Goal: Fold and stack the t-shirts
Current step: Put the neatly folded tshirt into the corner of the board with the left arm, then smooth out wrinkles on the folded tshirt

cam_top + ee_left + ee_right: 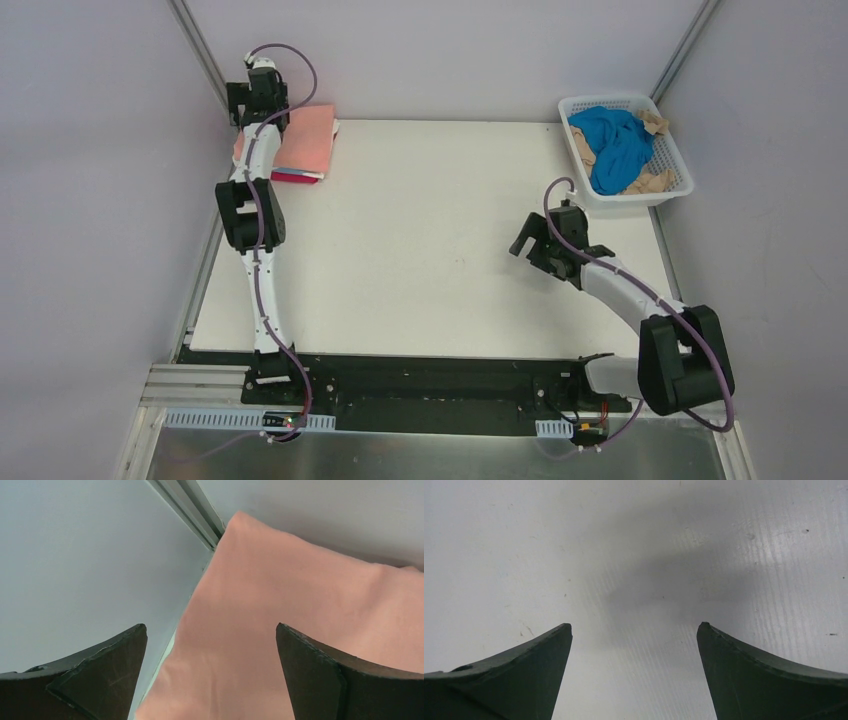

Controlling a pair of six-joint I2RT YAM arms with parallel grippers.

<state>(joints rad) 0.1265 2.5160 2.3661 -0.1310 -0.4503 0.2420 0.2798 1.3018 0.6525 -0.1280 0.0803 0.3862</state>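
Note:
A folded salmon-pink t-shirt tops a stack at the table's far left corner. A magenta edge and a white layer show under it. My left gripper hovers over the stack's left edge. In the left wrist view it is open and empty, with the salmon cloth below its jaws. A bright blue t-shirt and a tan one lie crumpled in the basket. My right gripper is open and empty above bare table.
The white lattice basket stands at the far right corner. Metal frame posts and grey walls close in the back and sides. The white table lies between the arms.

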